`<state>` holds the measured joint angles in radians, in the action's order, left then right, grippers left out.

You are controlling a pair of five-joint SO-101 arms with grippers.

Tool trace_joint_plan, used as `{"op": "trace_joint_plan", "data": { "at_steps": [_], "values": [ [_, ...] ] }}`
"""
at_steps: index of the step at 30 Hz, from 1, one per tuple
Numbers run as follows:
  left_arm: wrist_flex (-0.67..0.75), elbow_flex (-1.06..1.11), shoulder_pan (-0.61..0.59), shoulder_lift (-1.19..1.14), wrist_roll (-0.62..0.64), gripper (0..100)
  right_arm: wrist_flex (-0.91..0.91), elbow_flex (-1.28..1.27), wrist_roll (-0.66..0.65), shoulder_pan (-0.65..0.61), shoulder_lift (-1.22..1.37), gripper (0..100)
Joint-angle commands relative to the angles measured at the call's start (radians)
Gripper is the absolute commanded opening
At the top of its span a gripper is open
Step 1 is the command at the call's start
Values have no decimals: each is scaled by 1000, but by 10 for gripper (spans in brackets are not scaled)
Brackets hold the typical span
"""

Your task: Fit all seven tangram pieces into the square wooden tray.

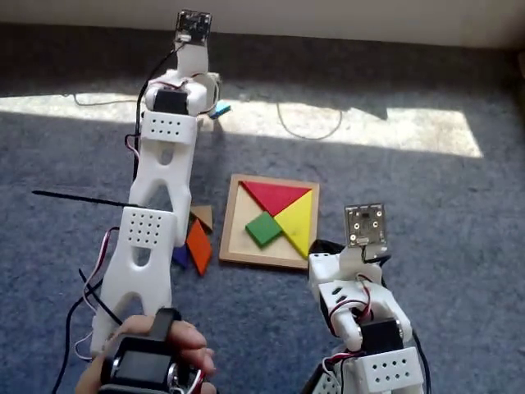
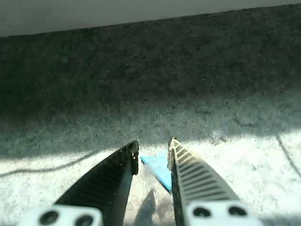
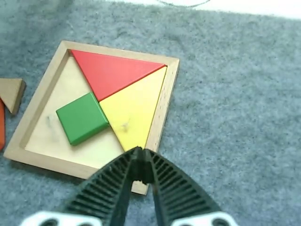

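High view: the square wooden tray [image 1: 225, 220] sits at the centre of the frame on blue-grey carpet [image 1: 426, 246], and three of the seven pieces lie inside it: a large red triangle [image 1: 275, 195] along its upper edge, a large yellow triangle [image 1: 299, 222] along its right side, and a green square [image 1: 263, 229] against them both. The rest of the tray is bare wood. Four pieces are left outside. An orange piece [image 1: 198, 245], a small tan wooden triangle [image 1: 203, 216] and a purple piece [image 1: 180, 257], partly hidden under the long white arm, cluster just beside the tray's left rim. A light blue piece [image 1: 219, 109] lies well apart at the upper left, between the narrowly spread jaws of the left gripper [image 2: 154, 148]; whether it is lifted I cannot tell. The right gripper [image 3: 141, 157] hangs pressed together and empty over the tray's lower rim. By my reckoning, the task is somewhat under halfway.
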<state>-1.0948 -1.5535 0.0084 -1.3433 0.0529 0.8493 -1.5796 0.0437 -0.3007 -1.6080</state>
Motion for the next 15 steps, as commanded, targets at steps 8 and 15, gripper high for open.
{"op": "trace_joint_plan", "data": {
  "at_steps": [8, 15],
  "values": [
    [209, -16, 10, -110, 14, 115, -24, 7, 5, 7, -13, 13],
    [127, -15, 16, -110, 12, 115, -24, 7, 5, 7, -13, 13]
  ]
}}
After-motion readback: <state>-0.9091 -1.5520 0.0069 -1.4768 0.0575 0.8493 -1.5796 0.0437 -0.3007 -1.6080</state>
